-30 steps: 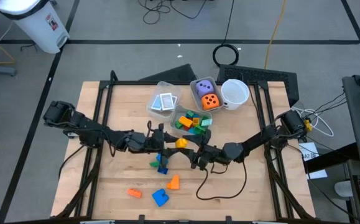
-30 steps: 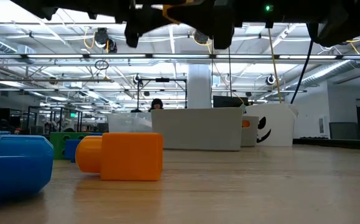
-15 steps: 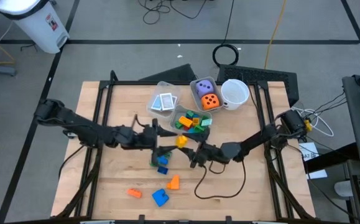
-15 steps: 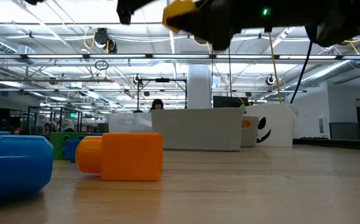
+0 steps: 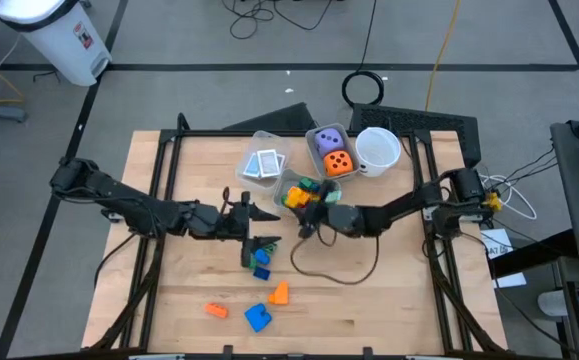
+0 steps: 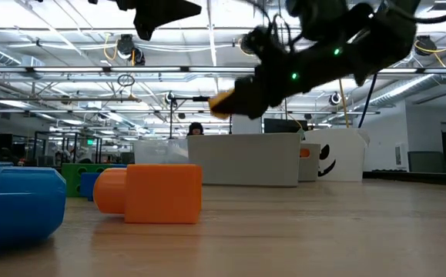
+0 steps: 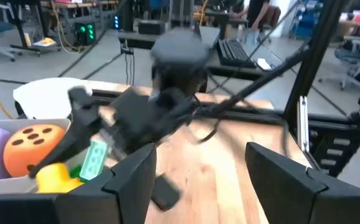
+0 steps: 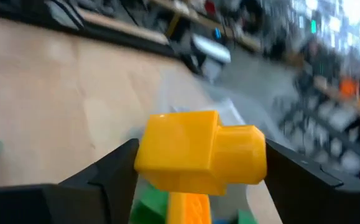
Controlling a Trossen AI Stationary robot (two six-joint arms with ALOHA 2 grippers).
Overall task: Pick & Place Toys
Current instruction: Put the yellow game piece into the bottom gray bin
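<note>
Nearest the front edge of the counter, a blue block, an orange block and a smaller orange piece lie loose; a blue and green pair lies just behind them toward the middle. Left end effector hangs above that pair with its fingers spread and nothing between them. Right end effector holds a yellow block between its two fingers, raised off the counter at the near rim of the clear block bin. That bin holds a heap of mixed blocks, green, orange and yellow. Behind it, one clear bin holds white patterned cards; the bin beside it holds a purple die and an orange die, touching. White cup stands just beside the dice bin; it is empty.
</note>
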